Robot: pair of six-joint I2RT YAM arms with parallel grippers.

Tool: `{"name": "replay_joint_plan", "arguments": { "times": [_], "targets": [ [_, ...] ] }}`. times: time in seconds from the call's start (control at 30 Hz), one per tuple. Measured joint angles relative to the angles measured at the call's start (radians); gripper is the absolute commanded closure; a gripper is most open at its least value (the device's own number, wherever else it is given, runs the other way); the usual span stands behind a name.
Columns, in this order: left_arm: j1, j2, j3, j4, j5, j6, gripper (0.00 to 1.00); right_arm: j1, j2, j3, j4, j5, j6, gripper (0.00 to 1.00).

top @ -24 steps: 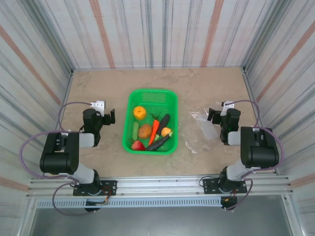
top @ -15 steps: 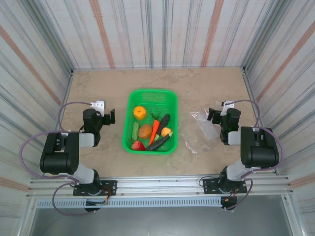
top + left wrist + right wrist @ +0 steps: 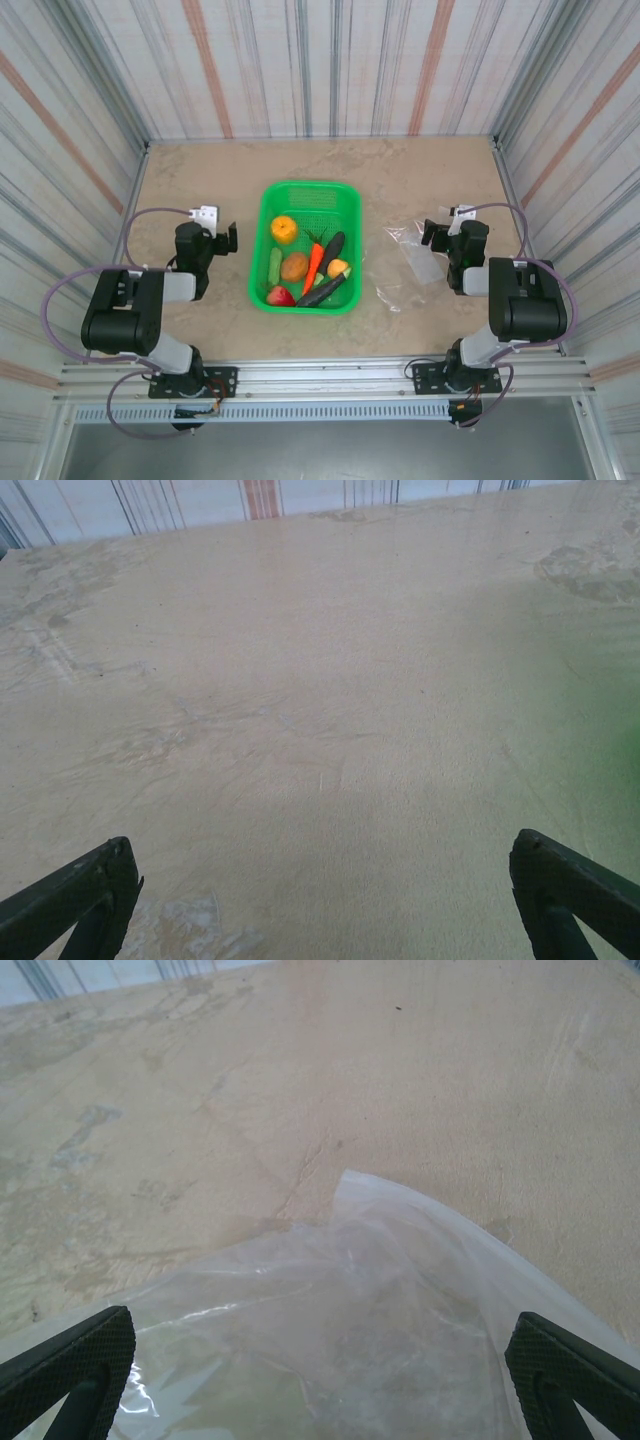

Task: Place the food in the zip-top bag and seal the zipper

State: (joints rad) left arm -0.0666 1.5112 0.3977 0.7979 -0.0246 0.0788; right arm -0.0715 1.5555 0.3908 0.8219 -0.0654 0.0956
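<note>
arms (image 3: 125, 312): black housings, grey links | cables (image 3: 60, 290): lilac loops | pincer fingers (image 3: 70, 1360): black, textured

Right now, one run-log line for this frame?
left pincer: open, above table | right pincer: open, above zip-top bag | food: in green basket, not yet bagged

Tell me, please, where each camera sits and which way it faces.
Top external: above and behind the arm bases, looking down at the table, basket and bag; both arms show.
Left wrist: rides the left arm, faces forward over the table; open left gripper at the bottom corners.
Right wrist: on the right arm, facing down onto the bag; right gripper open.
Shared: the bag, in top and right wrist views.
</note>
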Motion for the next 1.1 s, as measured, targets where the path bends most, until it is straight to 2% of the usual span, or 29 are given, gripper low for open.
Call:
{"name": "replay_joint_plan", "arguments": {
  "times": [0.1,0.23,0.3,0.37,0.53,0.6,0.67,0.73,0.77,0.83,0.9,1.0,1.1],
  "targets": [
    [-0.006,-0.03,-0.002,-0.026,-0.035,0.0,0.01,-0.002,-0.021,0.012,-0.055,-0.023,-0.002,0.01],
    [-0.04,-0.205,0.015,-0.16,-0.122,0.005,0.01,0.024,-0.167,0.16,-0.354,0.033,0.025,0.01],
    [-0.078,-0.321,0.048,-0.219,-0.148,0.017,0.01,0.072,-0.272,0.268,-0.472,0.068,0.049,0.01],
    [-0.125,-0.412,0.111,-0.29,-0.157,0.025,0.01,0.16,-0.376,0.367,-0.56,0.1,0.059,0.01],
    [-0.363,-0.622,0.335,-0.514,-0.147,0.011,0.01,0.49,-0.589,0.583,-0.761,0.169,0.058,0.01],
    [-0.52,-0.701,0.404,-0.631,-0.164,0.011,0.01,0.607,-0.636,0.654,-0.874,0.22,0.068,0.01],
    [-0.687,-0.744,0.485,-0.763,-0.231,0.01,0.01,0.709,-0.651,0.735,-1.014,0.287,0.096,0.01],
    [-0.843,-0.753,0.584,-0.919,-0.336,-0.027,0.01,0.764,-0.645,0.821,-1.175,0.336,0.155,0.01],
    [-0.896,-0.752,0.637,-1.009,-0.381,-0.059,0.01,0.768,-0.639,0.859,-1.253,0.347,0.196,0.01],
    [-0.935,-0.744,0.741,-1.206,-0.409,-0.125,0.01,0.735,-0.649,0.896,-1.383,0.326,0.264,0.01],
    [-0.937,-0.74,0.815,-1.373,-0.412,-0.185,0.01,0.657,-0.698,0.858,-1.456,0.235,0.314,0.01],
    [-0.906,-0.77,0.819,-1.539,-0.358,-0.254,0.02,0.504,-0.76,0.79,-1.583,0.084,0.373,0.01],
    [-0.859,-0.786,0.8,-1.661,-0.22,-0.312,0.21,0.479,-0.762,0.739,-1.661,-0.011,0.404,0.04]
  ]
}}
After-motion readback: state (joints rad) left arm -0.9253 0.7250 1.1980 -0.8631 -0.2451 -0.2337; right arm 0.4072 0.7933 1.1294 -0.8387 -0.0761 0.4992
